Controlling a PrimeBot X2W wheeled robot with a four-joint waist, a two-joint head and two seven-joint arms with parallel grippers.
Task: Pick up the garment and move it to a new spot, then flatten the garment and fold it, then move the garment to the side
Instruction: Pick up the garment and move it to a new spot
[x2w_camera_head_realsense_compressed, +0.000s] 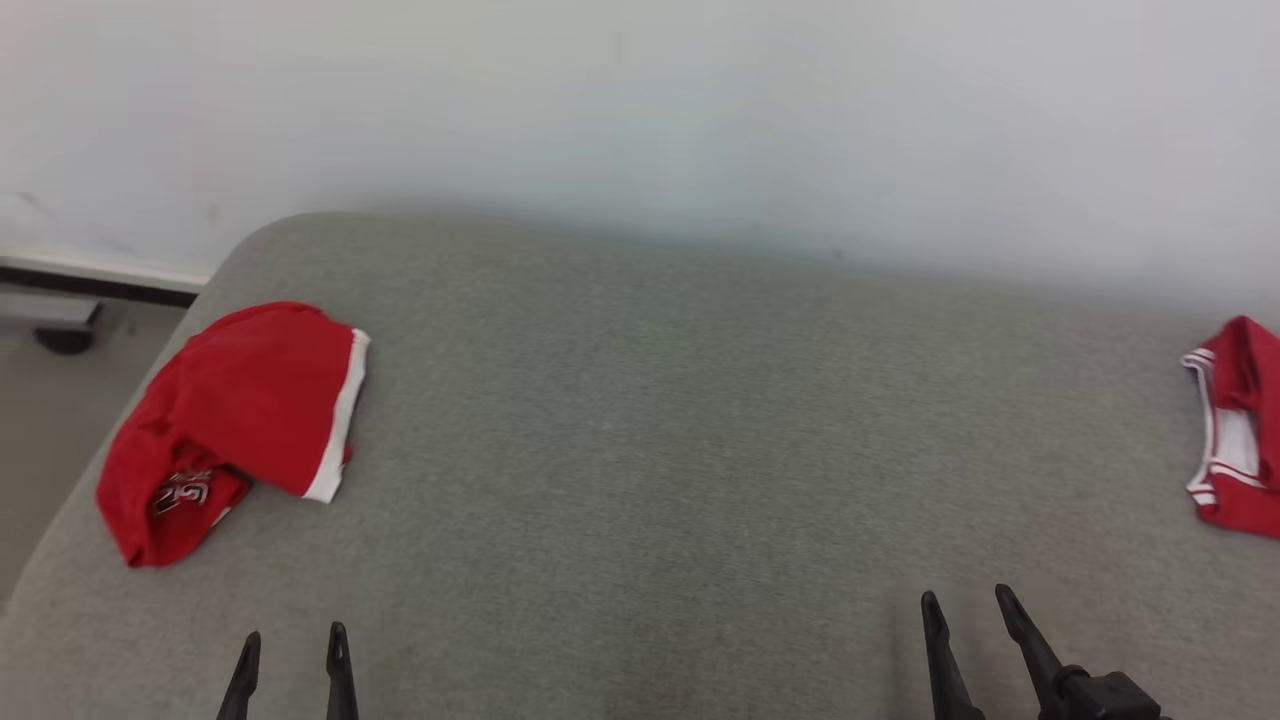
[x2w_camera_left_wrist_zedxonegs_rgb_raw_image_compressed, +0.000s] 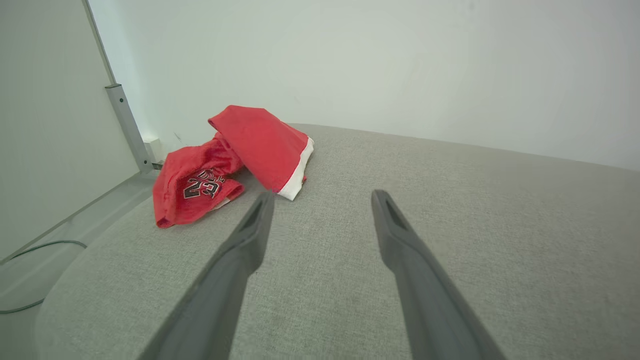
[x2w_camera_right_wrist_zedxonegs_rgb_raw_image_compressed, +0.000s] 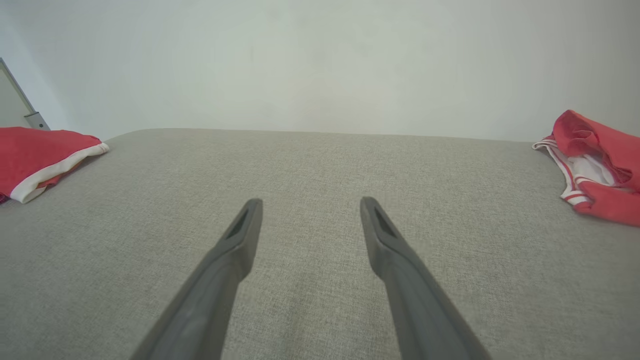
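Note:
A red garment (x2w_camera_head_realsense_compressed: 235, 420) with white trim and a number print lies crumpled at the left of the grey padded surface (x2w_camera_head_realsense_compressed: 680, 450); it also shows in the left wrist view (x2w_camera_left_wrist_zedxonegs_rgb_raw_image_compressed: 235, 160) and at the left edge of the right wrist view (x2w_camera_right_wrist_zedxonegs_rgb_raw_image_compressed: 40, 155). A second red garment (x2w_camera_head_realsense_compressed: 1235, 430) with white striped trim lies at the far right edge (x2w_camera_right_wrist_zedxonegs_rgb_raw_image_compressed: 595, 170). My left gripper (x2w_camera_head_realsense_compressed: 295, 640) stands open near the front edge, below and right of the left garment, holding nothing (x2w_camera_left_wrist_zedxonegs_rgb_raw_image_compressed: 322, 197). Open and empty too, my right gripper (x2w_camera_head_realsense_compressed: 970, 600) hovers over bare surface (x2w_camera_right_wrist_zedxonegs_rgb_raw_image_compressed: 310, 202).
A pale wall (x2w_camera_head_realsense_compressed: 640, 120) runs behind the surface. At the left, the surface's rounded corner drops to the floor (x2w_camera_head_realsense_compressed: 40, 450), where a dark caster (x2w_camera_head_realsense_compressed: 65, 338) and baseboard show. A panel with a metal post (x2w_camera_left_wrist_zedxonegs_rgb_raw_image_compressed: 127, 127) and a cable (x2w_camera_left_wrist_zedxonegs_rgb_raw_image_compressed: 35, 250) stand left.

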